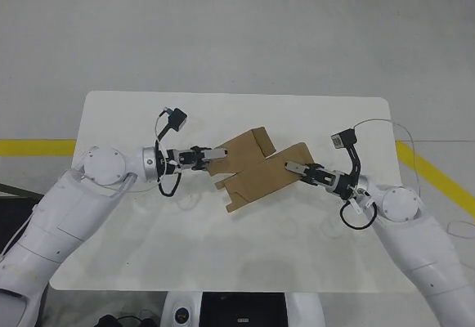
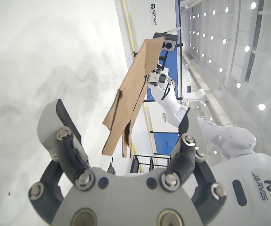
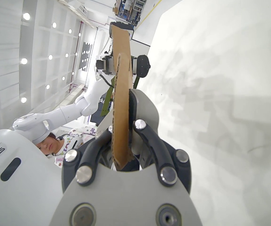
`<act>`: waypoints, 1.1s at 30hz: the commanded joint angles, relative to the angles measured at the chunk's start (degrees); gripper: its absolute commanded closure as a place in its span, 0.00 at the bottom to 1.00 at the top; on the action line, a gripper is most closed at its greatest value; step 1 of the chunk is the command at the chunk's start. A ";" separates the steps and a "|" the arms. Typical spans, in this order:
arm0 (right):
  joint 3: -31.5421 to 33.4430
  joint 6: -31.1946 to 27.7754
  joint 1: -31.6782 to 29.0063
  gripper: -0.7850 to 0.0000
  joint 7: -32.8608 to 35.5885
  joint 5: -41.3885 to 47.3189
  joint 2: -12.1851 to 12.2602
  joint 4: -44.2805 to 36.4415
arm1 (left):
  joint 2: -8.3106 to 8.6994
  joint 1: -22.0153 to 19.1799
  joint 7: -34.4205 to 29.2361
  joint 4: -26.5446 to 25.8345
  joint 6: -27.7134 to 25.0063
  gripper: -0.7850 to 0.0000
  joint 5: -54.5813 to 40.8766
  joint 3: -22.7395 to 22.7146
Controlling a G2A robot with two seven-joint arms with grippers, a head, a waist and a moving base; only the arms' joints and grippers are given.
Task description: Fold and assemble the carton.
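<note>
A flattened brown carton (image 1: 262, 167) hangs tilted above the middle of the white table (image 1: 139, 245). My right gripper (image 1: 290, 167) is shut on its right end. In the right wrist view the cardboard edge (image 3: 121, 90) runs between the pinched fingers (image 3: 137, 104) of that gripper (image 3: 120, 109). My left gripper (image 1: 214, 154) sits at the carton's left edge. In the left wrist view this gripper (image 2: 122, 109) is open, its fingers (image 2: 64, 118) spread wide, and the carton (image 2: 130, 90) hangs just ahead of them. I cannot tell whether they touch it.
The table's bare white top (image 1: 245, 245) surrounds the carton on all sides. A yellow floor line (image 1: 24, 147) runs past the table's left and right ends.
</note>
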 commanded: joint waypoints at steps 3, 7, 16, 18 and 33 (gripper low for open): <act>0.89 0.56 -1.64 1.00 -1.72 -1.15 0.08 -1.45 | -0.36 1.90 2.15 -0.78 1.98 0.00 -3.92 -0.74; 1.66 1.29 -2.67 1.00 -2.48 -2.69 0.17 -1.88 | -0.73 2.88 2.81 -1.06 1.74 0.00 -6.37 -1.65; 2.58 0.88 -3.59 1.00 -4.66 -4.94 0.00 -1.66 | -0.93 4.64 2.37 -2.21 2.47 0.00 -9.44 -4.75; 2.39 0.69 -3.59 1.00 -4.91 -5.22 -0.12 -1.44 | -0.91 5.34 2.08 -3.14 2.79 0.00 -10.55 -5.60; 1.76 0.29 -3.77 1.00 -5.06 -6.28 -0.79 -1.85 | -2.02 6.94 2.89 -7.21 2.63 0.00 -9.68 -7.17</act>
